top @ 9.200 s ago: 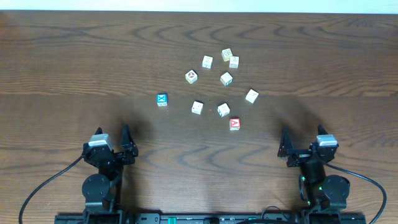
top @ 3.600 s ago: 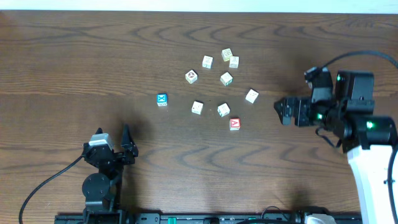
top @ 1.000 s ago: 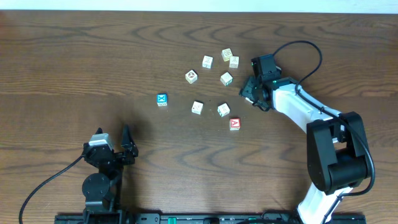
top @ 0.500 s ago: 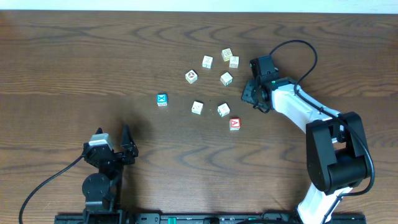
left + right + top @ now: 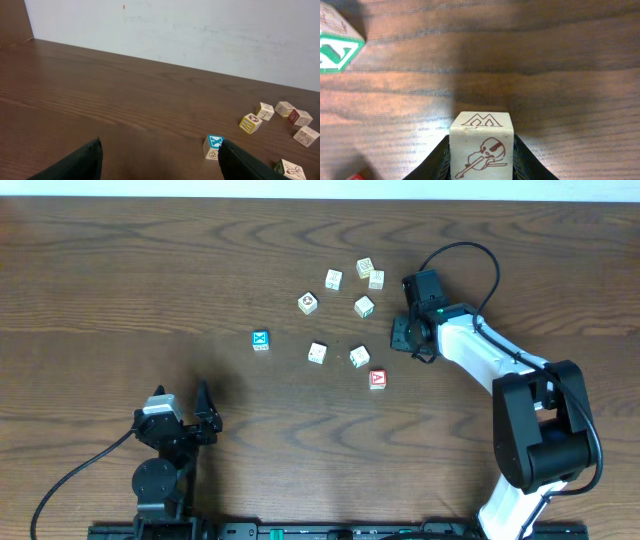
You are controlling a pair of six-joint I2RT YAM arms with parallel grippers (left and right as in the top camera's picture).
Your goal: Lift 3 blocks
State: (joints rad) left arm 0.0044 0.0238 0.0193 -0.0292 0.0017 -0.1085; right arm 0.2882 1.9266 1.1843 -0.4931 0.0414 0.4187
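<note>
Snugly, the cream block (image 5: 481,144) sits between right gripper's (image 5: 481,152) fingers (image 5: 526,162).

Ten small wooden cubes (image 5: 364,306) sit on one table (image 5: 120,270): one blue-topped cube (image 5: 260,339), one red-topped cube (image 5: 377,379) and eight pale cubes. Seven of these show from overhead (image 5: 333,279) (image 5: 365,267) (image 5: 376,279) (image 5: 308,303) (image 5: 317,353) (image 5: 359,357), and the eighth pale cube (image 5: 481,145) shows only from the right wrist. Two robot arms (image 5: 165,450) (image 5: 480,355) stand at the table.

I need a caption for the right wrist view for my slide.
The right gripper straddles a cream block with a brown violin drawing; a green-marked block lies beyond.
</note>
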